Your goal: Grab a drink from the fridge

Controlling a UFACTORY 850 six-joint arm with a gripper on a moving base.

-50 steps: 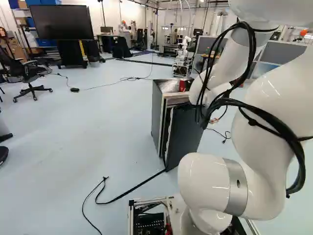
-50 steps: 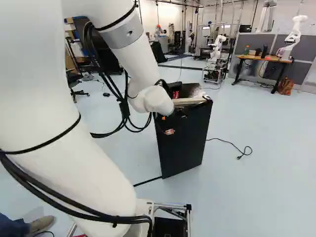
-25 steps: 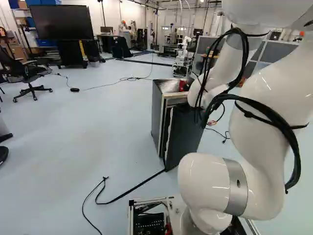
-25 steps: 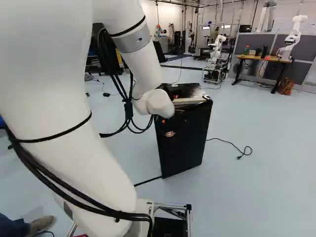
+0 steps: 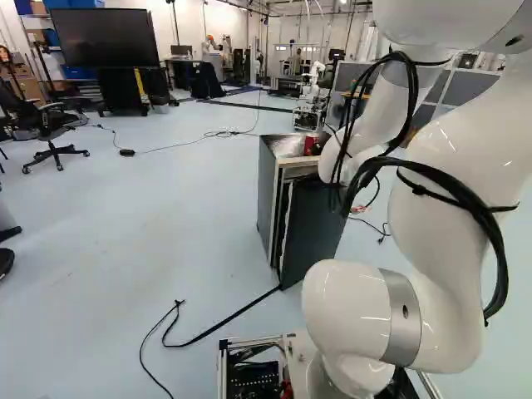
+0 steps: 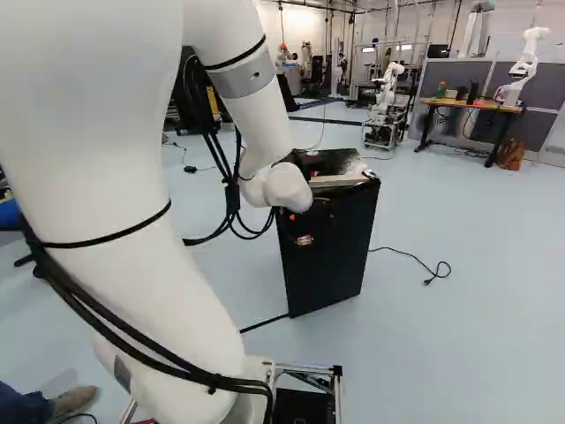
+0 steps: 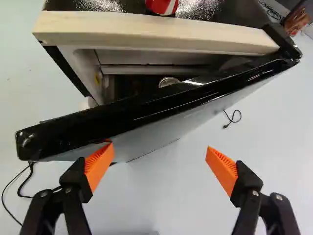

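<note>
The small dark fridge [image 5: 268,195] stands ahead, its black door [image 6: 334,256] ajar. My gripper [image 6: 303,228] is mostly lost against that door in the right base view. In the wrist view the gripper [image 7: 159,164] is open, with nothing between its fingers. One orange pad [image 7: 99,164] lies close to the door's outer face; whether it touches, I cannot tell. The other pad [image 7: 221,169] stands over the floor. Through the gap beyond the door edge [image 7: 161,105], a round silvery can top [image 7: 168,82] shows inside the fridge. A red can [image 7: 162,6] stands on the fridge top.
A black strap [image 5: 224,320] runs over the floor from the fridge's foot towards the base. A cable [image 6: 415,259] lies beside the fridge. Farther back are another robot [image 6: 386,97], a desk [image 6: 468,105] and an office chair [image 5: 54,137].
The arm's upper links have swung left in the left base view and right in the right base view, while the wrist has shifted only slightly by the door. Base and fridge have kept their places.
</note>
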